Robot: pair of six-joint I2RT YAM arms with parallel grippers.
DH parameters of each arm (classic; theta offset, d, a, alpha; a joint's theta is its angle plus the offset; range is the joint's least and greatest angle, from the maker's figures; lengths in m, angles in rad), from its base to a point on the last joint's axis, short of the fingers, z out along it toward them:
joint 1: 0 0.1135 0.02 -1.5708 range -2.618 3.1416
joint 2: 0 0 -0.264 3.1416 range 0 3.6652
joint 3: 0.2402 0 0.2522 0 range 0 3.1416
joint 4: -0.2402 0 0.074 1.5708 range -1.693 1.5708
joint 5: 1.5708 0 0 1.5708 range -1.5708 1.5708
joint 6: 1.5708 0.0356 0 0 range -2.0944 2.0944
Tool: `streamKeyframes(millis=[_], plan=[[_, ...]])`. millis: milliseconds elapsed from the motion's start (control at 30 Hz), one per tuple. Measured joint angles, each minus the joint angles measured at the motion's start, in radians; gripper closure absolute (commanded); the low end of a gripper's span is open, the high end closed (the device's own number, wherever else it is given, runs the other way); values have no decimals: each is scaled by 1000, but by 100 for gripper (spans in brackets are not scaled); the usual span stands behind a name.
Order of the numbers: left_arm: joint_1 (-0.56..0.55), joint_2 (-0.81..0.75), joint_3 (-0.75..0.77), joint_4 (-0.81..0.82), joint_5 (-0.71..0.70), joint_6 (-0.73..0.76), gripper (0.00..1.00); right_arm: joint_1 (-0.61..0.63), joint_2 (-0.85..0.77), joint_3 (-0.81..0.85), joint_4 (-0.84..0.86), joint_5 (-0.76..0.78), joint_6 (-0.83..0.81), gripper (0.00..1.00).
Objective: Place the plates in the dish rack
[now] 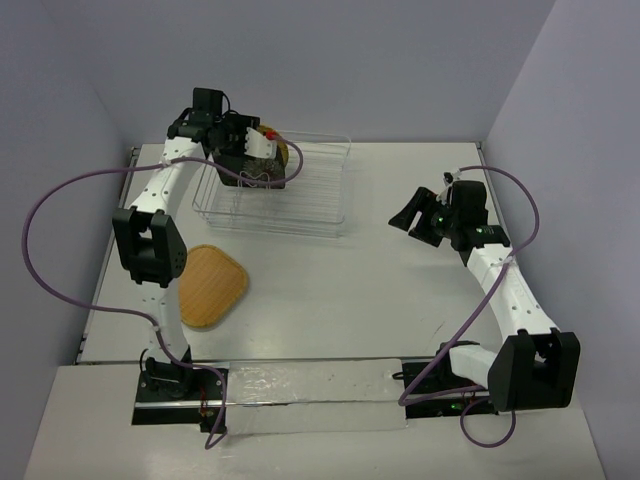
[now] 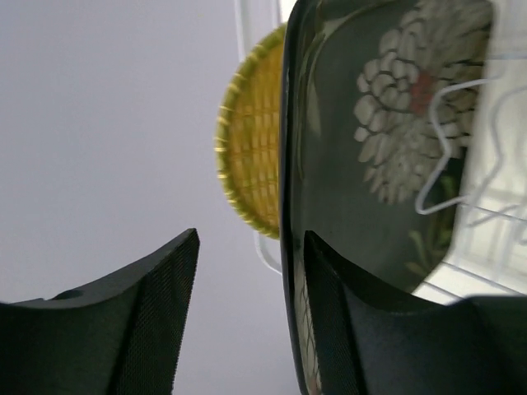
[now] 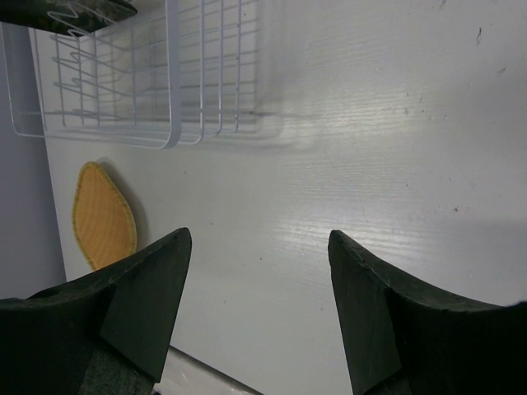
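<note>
Now the left end effector [image 2: 252, 234] is hovering at the far left corner of the rack [image 1: 320, 190] with its fingers standing apart. The rim of the black plate [image 2: 362, 189] is lying close against the inner face of one finger, with open space to the other, so nothing is being clamped. That plate is standing on edge among the prongs, and the yellow plate [image 2: 251, 148] is upright just behind it.

The right end effector [image 3: 259, 234] is hanging over the bare counter [image 1: 380, 300], fingers spread wide and holding nothing.

That is leaving the bamboo plate [image 1: 212, 285], which is lying flat on the counter near the left arm, just in front of the rack. It is looking light and stiff to me, with a woven-looking face that should give the pads some bite. I would expect it to be far less slippery than the glossy black one and not prone to cracking. The trouble is how flat it is lying: no lip is showing to get under. My guess is that the rim is the place to take it, one finger above and one coaxed beneath at a rounded corner. A light plate like this may skate away if it is nudged.
</note>
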Motion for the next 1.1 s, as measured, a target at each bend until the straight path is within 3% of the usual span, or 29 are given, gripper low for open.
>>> streamKeyframes(millis=[367,633,733,800,867,967,1100], plan=[[5,0,-14,195,18,-130,2,0,0,3,-1,-4,10,24],[5,-128,-168,320,71,-332,1,1,-44,24,-5,-18,-54,21],[4,-283,-312,430,89,-544,1,6,-99,26,-5,-27,-87,19],[4,-434,-444,559,88,-756,1,10,-137,25,-5,-30,-110,15],[3,-597,-565,664,74,-963,1,14,-177,20,-4,-31,-127,5],[1,-808,-683,795,12,-1320,1,16,-242,2,-1,-27,-142,2],[0,-1009,-810,811,-132,-1759,1,16,-298,-32,2,-20,-137,1]])
